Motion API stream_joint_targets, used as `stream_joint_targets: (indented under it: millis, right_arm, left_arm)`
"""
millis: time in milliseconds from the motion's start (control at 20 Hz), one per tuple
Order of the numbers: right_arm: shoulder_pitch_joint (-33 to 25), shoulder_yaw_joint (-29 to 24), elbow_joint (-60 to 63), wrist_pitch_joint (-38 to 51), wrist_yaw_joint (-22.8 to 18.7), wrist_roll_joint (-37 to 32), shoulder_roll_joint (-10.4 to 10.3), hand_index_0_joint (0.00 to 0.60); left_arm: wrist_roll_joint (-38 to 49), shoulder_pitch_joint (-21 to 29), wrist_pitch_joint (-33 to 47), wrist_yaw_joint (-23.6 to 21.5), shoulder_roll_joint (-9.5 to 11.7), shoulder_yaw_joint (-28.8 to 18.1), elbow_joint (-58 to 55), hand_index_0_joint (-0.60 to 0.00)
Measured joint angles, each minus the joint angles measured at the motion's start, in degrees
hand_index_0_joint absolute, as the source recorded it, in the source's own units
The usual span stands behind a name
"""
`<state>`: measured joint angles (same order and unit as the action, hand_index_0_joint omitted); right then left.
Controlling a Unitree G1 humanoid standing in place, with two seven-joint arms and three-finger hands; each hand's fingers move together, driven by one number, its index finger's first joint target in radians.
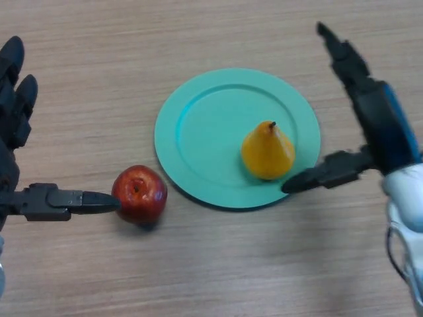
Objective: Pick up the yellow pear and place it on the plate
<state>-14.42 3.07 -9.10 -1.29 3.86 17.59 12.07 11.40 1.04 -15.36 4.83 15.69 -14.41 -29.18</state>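
Yellow pear (267, 152) upright on teal round plate (198, 125), centre-right; looks light, smooth, rigid—grip wide belly. Right hand (370, 125) spread, empty; left hand (20, 132) released too.

Left robot hand (16, 119) cut off by 9 o'clock edge. Right robot hand (370, 125) cut by 3 o'clock edge; its thumb tip covers plate (198, 125) rim at approx. 4 o'clock.

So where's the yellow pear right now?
In the head view, the pear stands on the green plate, toward its right side, beside the open right hand.
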Motion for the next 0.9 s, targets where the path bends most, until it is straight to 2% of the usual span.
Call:
stream_joint_targets:
  millis: [150, 250, 400, 450, 500, 550, 600, 650, 700, 800, 850, 900]
  right_arm:
    - [6.02, -3.78, -7.63, -1.83, 0.53, -4.64, 1.15, 0.0]
    - [8.31, -5.75, -10.33, -2.28, 1.47, -5.15, 2.09, 0.0]
    - [11.61, -7.25, -12.92, -3.1, 3.26, -6.35, 2.2, 0.0]
    - [11.97, -7.11, -13.09, -3.14, 3.98, -6.38, 2.2, 0.0]
    - [11.98, -7.1, -13.11, -3.2, 4.1, -6.38, 2.2, 0.0]
    - [11.98, -7.1, -13.41, -3.41, 4.1, -6.4, 2.2, 0.0]
    - [11.98, -7.09, -13.74, -3.61, 4.1, -6.42, 2.19, 0.0]
    - [12.01, -7.05, -14.07, -3.73, 4.16, -6.47, 2.19, 0.0]
    - [12.2, -7.05, -14.41, -3.95, 4.52, -6.55, 2.18, 0.0]
    - [12.87, -6.95, -14.71, -3.97, 5.84, -6.61, 2.16, 0.0]
    - [12.99, -6.94, -14.71, -3.98, 6.03, -6.62, 2.15, 0.0]
    - [12.99, -6.95, -14.71, -3.98, 6.12, -6.62, 2.15, 0.0]
  left_arm:
    - [-0.03, 0.23, 0.02, -0.02, 0.05, -0.04, 0.48, 0.0]
    - [-0.04, 0.22, 0.05, -0.04, 0.05, -0.05, 1.09, 0.0]
    - [-0.05, 0.36, 0.06, -0.08, 0.07, -0.03, 1.37, 0.0]
    - [-0.05, 0.45, 0.06, -0.09, 0.07, -0.03, 1.45, -0.051]
    - [-0.05, 0.54, 0.06, -0.09, 0.09, -0.03, 1.47, -0.15]
    - [-0.05, 0.61, 0.06, -0.13, 0.12, -0.03, 1.54, -0.3]
    - [-0.05, 0.71, 0.11, -0.19, 0.12, -0.03, 1.8, -0.4]
    - [-0.05, 0.87, 0.4, -1.14, 0.13, 0.03, 2.26, -0.546]
    - [-0.06, 1.12, 1.54, -1.6, 0.16, 0.02, 3.15, -0.6]
    - [-0.05, 1.37, 2.03, -2.27, 0.41, 0.0, 3.35, -0.6]
    - [-0.04, 1.37, 2.03, -2.26, 0.57, 0.0, 3.35, -0.499]
    - [-0.05, 1.37, 2.03, -2.27, 0.67, 0.0, 3.35, -0.35]
